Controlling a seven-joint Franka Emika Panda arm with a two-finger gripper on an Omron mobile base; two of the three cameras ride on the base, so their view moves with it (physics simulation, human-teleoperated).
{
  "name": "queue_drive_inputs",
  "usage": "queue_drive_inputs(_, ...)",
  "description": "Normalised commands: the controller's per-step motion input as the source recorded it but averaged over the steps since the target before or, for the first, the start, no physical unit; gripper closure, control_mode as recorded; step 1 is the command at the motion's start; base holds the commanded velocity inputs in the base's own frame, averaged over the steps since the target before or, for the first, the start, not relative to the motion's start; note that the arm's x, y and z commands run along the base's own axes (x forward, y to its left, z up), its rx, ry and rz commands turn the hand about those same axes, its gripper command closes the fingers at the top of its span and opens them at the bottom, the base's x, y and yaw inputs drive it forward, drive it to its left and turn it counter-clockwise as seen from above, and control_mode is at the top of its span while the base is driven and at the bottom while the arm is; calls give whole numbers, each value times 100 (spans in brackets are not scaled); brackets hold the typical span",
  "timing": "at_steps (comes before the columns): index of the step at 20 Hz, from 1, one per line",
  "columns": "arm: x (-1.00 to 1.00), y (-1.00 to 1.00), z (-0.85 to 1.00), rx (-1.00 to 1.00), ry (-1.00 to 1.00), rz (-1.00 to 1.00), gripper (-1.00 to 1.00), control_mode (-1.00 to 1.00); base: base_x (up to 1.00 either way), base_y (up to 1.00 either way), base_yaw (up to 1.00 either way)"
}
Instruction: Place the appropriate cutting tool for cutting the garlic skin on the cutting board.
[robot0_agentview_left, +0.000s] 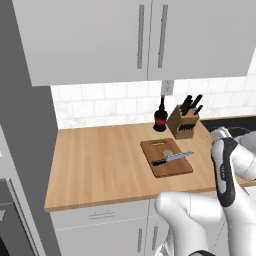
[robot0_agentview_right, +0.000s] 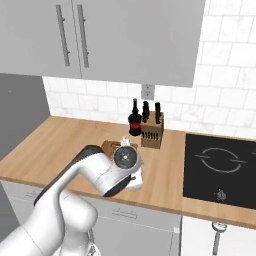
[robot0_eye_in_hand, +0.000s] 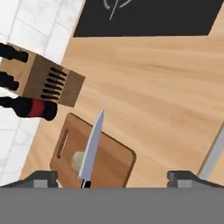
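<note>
Left to right on the tabletop (robot0_agentview_left: 100, 160): one dark bottle (robot0_agentview_left: 160, 118); one cutting board (robot0_agentview_left: 175, 170) bearing one garlic (robot0_agentview_left: 167, 153) and one knife (robot0_agentview_left: 173, 158), blade reaching past the board's edge; one knife block (robot0_agentview_left: 182, 122); one hob (robot0_agentview_right: 222, 167). Gripper (robot0_eye_in_hand: 112, 177) jaws stand wide apart, empty, above the board. Risk: a careless retreat could nudge the knife off or roll the garlic.

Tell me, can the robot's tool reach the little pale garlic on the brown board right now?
Probably yes. The open tool hangs above the reddish-brown wooden cutting board, but the silver-bladed knife with the black handle lies right beside the small pale round garlic bulb, perhaps over its edge, so a grab might bump the blade.
</note>
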Motion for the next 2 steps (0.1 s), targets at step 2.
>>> queue_drive_inputs(2, -14, -51, 5, 4, -12, 0, -100, -100, 0, 0, 0)
